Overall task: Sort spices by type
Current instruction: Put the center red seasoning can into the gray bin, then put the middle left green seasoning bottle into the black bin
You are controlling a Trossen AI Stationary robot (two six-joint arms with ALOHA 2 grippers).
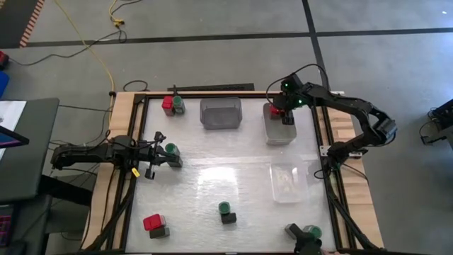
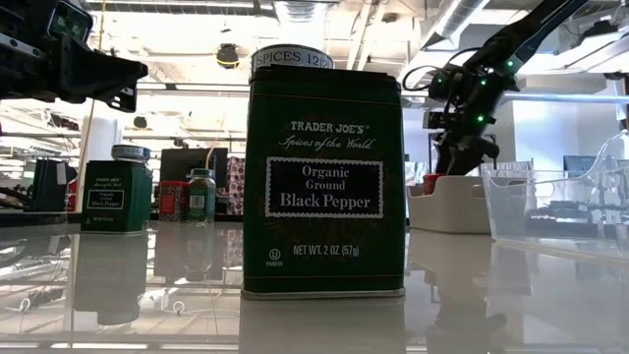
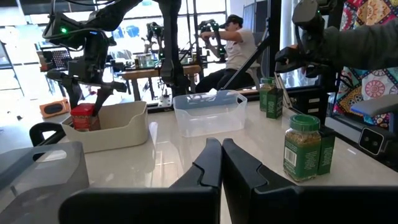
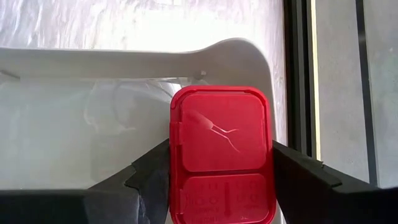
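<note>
Your right gripper [image 4: 221,165] pinches a red-topped spice box [image 4: 222,155] by its sides, inside the white tray [image 1: 281,133] near the worktop's far right corner; your left gripper [image 3: 221,163], fingers pressed together, waits at the left edge

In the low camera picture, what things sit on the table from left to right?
Small dark green pepper tin → small green-lidded glass jar → big dark green Black Pepper tin → white tray → clear plastic tub.

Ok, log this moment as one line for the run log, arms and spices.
right gripper: shut on red-topped spice box, over white tray | left gripper: shut, empty, beside green-lidded jar | stage: placing red box
</note>
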